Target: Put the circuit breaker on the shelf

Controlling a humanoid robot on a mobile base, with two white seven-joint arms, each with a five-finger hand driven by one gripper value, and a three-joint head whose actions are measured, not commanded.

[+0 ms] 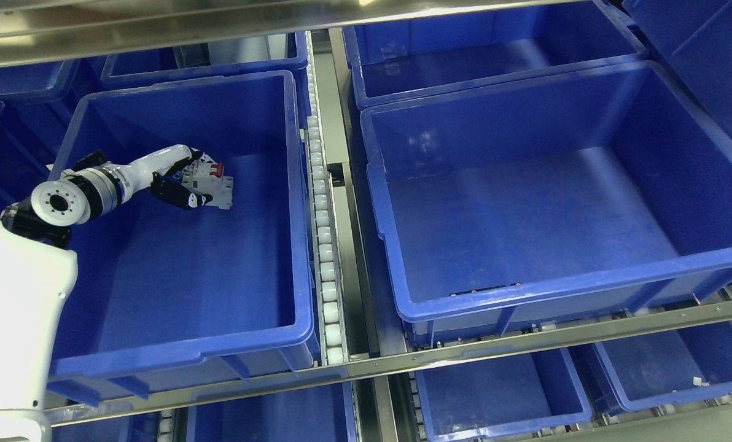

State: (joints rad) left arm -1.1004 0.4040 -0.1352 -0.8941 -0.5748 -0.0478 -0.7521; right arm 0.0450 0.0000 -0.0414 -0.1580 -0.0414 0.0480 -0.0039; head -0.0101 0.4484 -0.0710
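Circuit breaker (212, 184), white block with red switch, clasped by left hand (185, 178), inside left blue plastic bin (182, 362), metal roller shelf (326, 258).

A large blue bin (556, 184) sits right of a roller track (324, 245), more bins (501, 393) below.

A steel flow-rack shelf (403, 359) with a central roller track (324, 245) carries two large blue plastic bins: the left bin (175, 359) and the right bin (525, 288), with more bins behind and below.
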